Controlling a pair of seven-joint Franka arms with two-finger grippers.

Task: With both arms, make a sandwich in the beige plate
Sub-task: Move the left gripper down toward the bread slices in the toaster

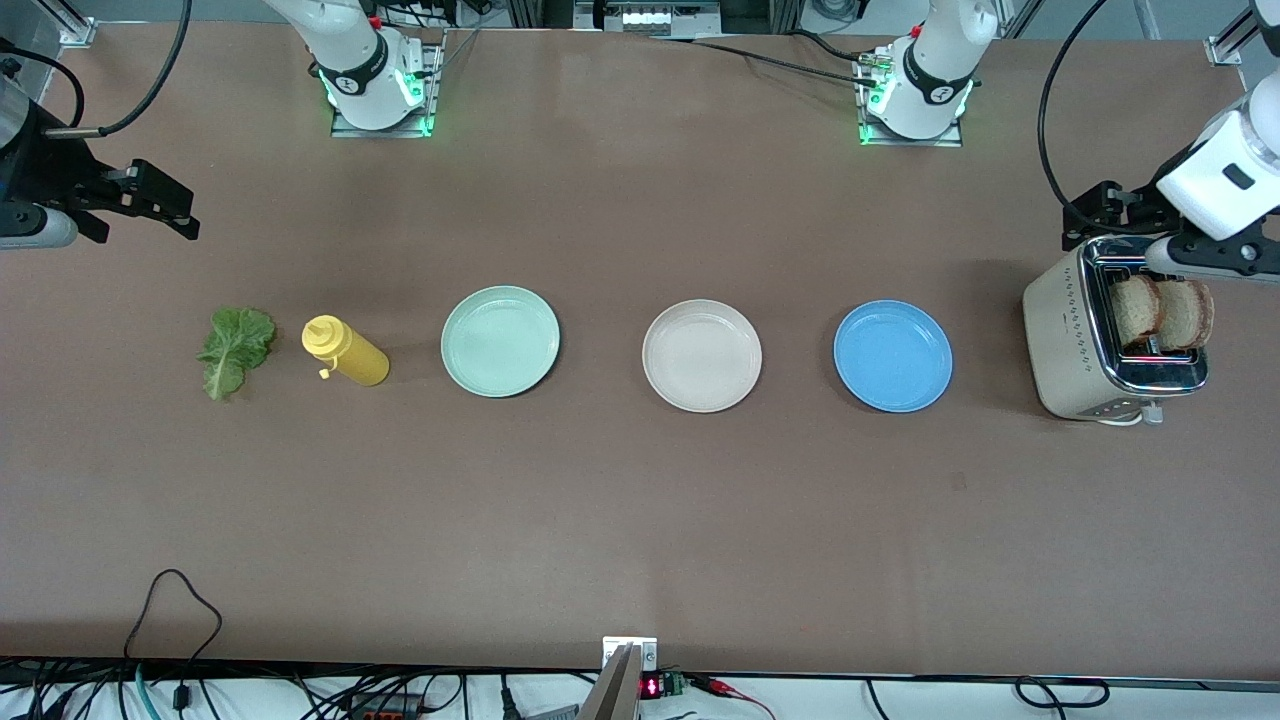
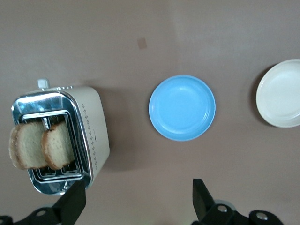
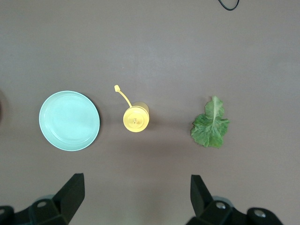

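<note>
The brown table (image 1: 640, 520) fills the front view from edge to edge. At the right edge of that frame stands the toaster (image 1: 1075, 345), with two bread slices (image 1: 1162, 312) upright in its slots. The left gripper (image 1: 1105, 212) hangs in the air just above the toaster in the frame, its fingers (image 2: 72, 202) spread wide and holding nothing. At the upper left edge of the frame the right gripper (image 1: 160, 205) hangs over bare table, its fingers (image 3: 70, 192) likewise spread and empty.

Three plates lie in a row across the middle: the beige plate (image 1: 701, 356) at centre, empty, between the blue plate (image 1: 893, 356) and the pale green plate (image 1: 500, 341). Toward the left of the frame a yellow squeeze bottle (image 1: 345, 351) stands just beside the lettuce leaf (image 1: 235, 349), which lies flat on the table.
</note>
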